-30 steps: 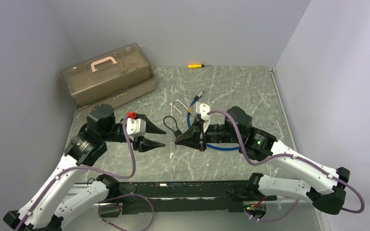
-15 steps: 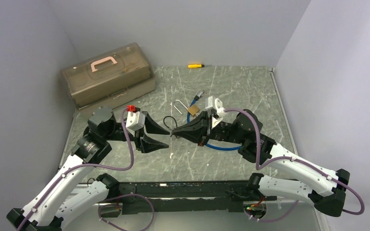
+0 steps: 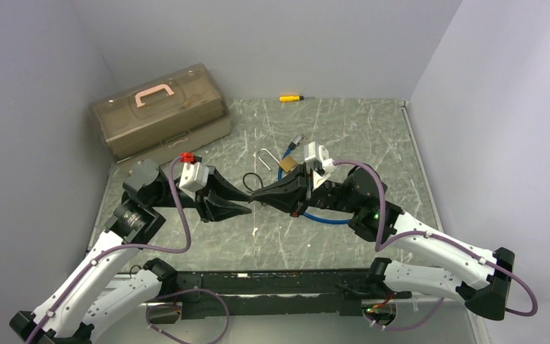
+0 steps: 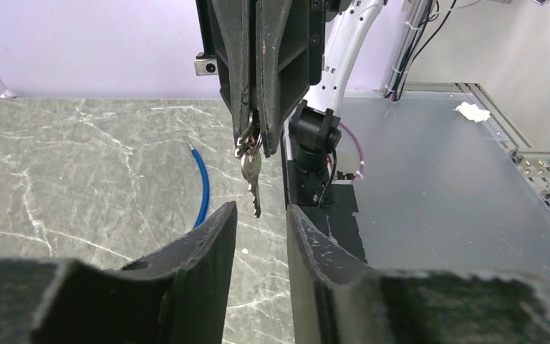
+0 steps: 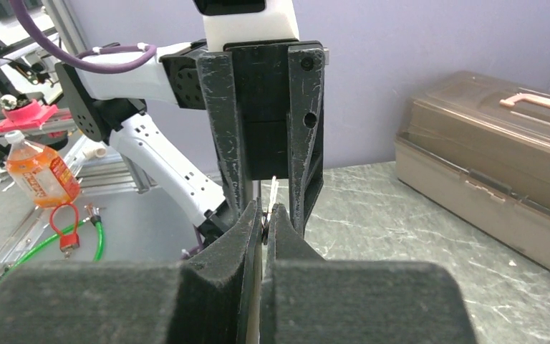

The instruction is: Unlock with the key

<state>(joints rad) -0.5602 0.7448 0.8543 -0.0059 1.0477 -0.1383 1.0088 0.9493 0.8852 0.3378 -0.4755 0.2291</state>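
My right gripper (image 3: 258, 196) is shut on a ring of small silver keys (image 4: 252, 172), one of which sticks out past its fingertips toward the left gripper. In the right wrist view a key tip (image 5: 275, 189) sticks up between my closed pads (image 5: 249, 236). My left gripper (image 3: 247, 203) is open and empty, tip to tip with the right one; in the left wrist view (image 4: 260, 211) the keys are just beyond its fingertips, level with the gap between them. The brass padlock (image 3: 288, 165) with a silver shackle lies on the table behind the grippers, on a blue cable (image 3: 329, 219).
A brown toolbox (image 3: 161, 111) with a pink handle stands at the back left. A yellow screwdriver (image 3: 290, 97) lies by the back wall. A black cord loop (image 3: 255, 179) lies near the padlock. Grey walls close in both sides.
My right gripper rose a little with the keys. My left gripper barely moved, closing partway.
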